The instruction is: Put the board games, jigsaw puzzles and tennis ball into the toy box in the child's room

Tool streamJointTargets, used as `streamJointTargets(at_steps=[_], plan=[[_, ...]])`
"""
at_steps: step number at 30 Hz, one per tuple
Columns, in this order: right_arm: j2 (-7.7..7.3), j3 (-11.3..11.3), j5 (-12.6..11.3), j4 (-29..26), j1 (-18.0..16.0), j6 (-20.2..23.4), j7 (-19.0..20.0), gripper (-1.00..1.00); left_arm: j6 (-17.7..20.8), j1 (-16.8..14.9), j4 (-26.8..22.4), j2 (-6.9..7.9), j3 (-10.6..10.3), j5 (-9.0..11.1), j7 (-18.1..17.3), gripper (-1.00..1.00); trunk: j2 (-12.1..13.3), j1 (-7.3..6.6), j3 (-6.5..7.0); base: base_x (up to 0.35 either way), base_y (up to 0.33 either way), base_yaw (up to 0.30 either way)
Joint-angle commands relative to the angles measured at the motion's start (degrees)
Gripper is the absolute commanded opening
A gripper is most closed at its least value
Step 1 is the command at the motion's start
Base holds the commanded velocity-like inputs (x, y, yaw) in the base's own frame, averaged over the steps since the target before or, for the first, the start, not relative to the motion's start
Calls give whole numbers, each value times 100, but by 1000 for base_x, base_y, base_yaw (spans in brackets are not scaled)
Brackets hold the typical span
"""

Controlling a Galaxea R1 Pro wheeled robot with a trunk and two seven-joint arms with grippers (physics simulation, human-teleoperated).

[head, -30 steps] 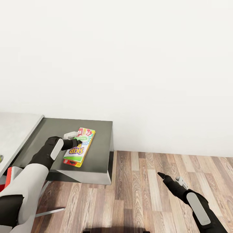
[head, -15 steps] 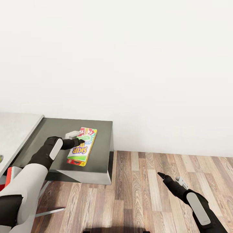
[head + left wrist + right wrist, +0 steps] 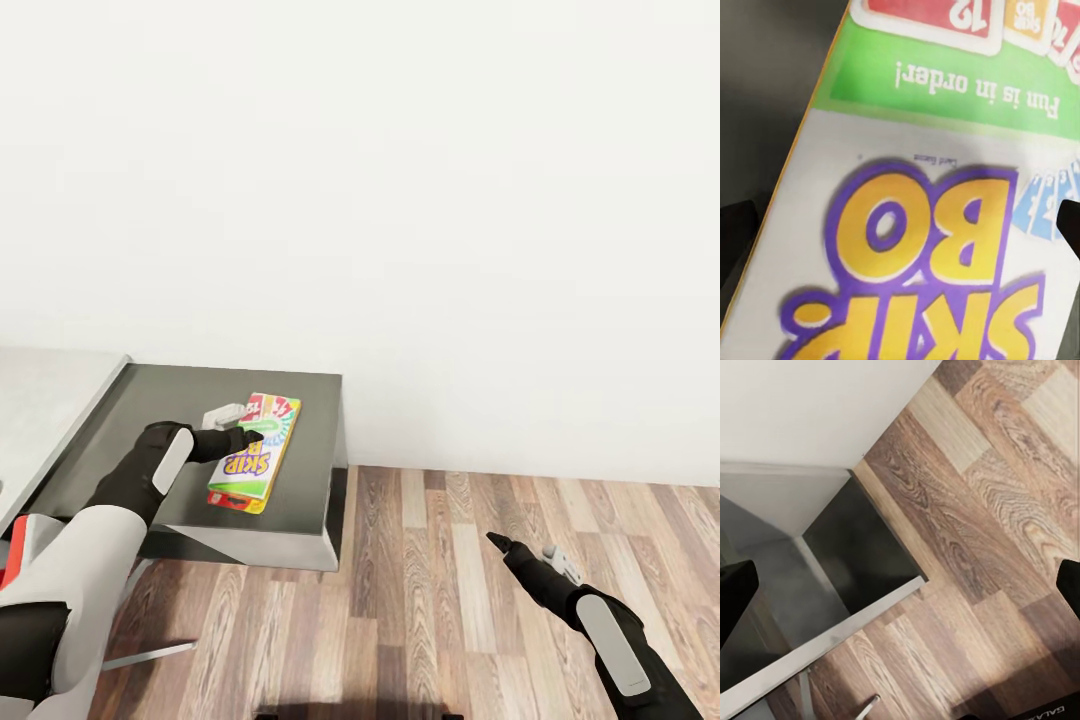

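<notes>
The dark cabinet (image 3: 300, 440) beside the pale bench (image 3: 50, 400) is being used as a resting place for the board game (image 3: 253, 452), whose long axis is running away from the robot. The box is being covered by the left hand (image 3: 243, 433), fingers spread either side. The right hand (image 3: 525, 553) is being held well apart over the floor (image 3: 450, 600), seemingly spread.

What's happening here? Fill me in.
The robot's left tool is right at the Skip-Bo board game, above the dark grey-topped cabinet. Whether it grips the box or the box rests on the cabinet is unclear. The right tool hangs over the wood floor, holding nothing.
</notes>
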Motion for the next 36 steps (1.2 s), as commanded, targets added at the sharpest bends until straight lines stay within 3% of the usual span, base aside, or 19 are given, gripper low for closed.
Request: streamJointTargets(at_steps=[1,27,36], plan=[[1,-11,-10,-2,-3,33,10,100,26,-3,-5,1,4,-7,-24,100,-10,3,-8,0,-207,0],[1,-16,-43,0,-3,24,11,100,64,-3,-5,10,14,-1,-35,100,-10,3,-2,0,-51,-5],[5,-12,-38,10,-3,24,11,100,104,-3,-5,19,228,-4,-182,100,-10,3,22,0,-55,-64]])
